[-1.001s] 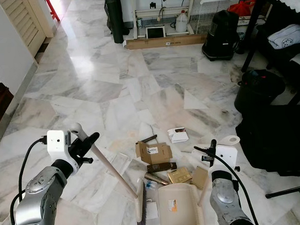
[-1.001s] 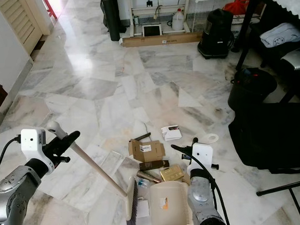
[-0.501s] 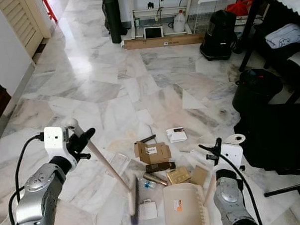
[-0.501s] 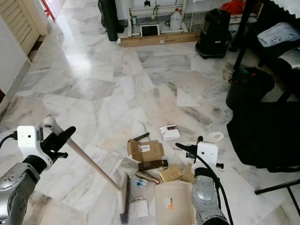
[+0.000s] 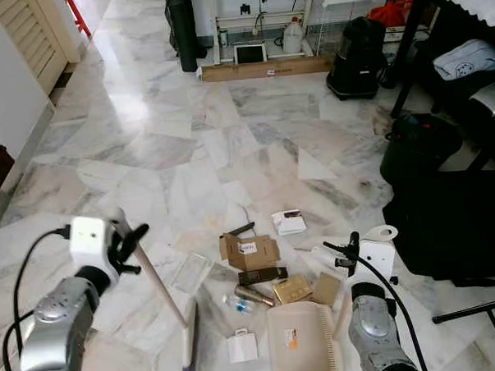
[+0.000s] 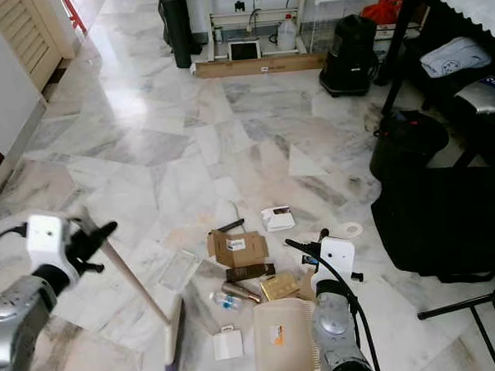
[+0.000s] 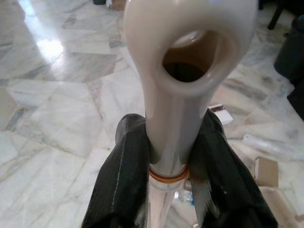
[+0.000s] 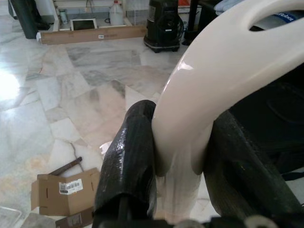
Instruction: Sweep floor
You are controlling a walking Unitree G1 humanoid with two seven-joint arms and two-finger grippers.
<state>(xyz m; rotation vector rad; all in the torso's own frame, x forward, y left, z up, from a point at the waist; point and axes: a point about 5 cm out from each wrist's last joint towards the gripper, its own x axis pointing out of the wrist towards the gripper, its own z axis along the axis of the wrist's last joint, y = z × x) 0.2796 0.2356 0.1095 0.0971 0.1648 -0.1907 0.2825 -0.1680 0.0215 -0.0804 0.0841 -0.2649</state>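
Observation:
My left gripper [image 5: 128, 240] is shut on the top of a cream broom handle [image 7: 185, 71]. The stick [image 5: 157, 284] slants down to the blurred broom head [image 5: 188, 340] on the marble floor. My right gripper [image 5: 349, 255] is shut on the curved cream handle [image 8: 218, 71] of the dustpan [image 5: 300, 343], which lies flat on the floor in front of me. Between and beyond them lies litter: a cardboard box [image 5: 252, 251], a white box [image 5: 289, 222], a gold packet [image 5: 292, 289], a small bottle [image 5: 236, 303], a white card [image 5: 242, 347] and a clear plastic sheet [image 5: 191, 272].
A large black bag [image 5: 455, 226] and a black bin [image 5: 418, 145] crowd the right side. At the back stand a black vacuum [image 5: 359, 57] and a long cardboard box [image 5: 267, 69]. A white wall [image 5: 5, 89] runs along the left. Open marble floor stretches ahead.
The broom head has swung to my left, away from the dustpan's side, leaving the white card lying between them. The dustpan has stayed put.

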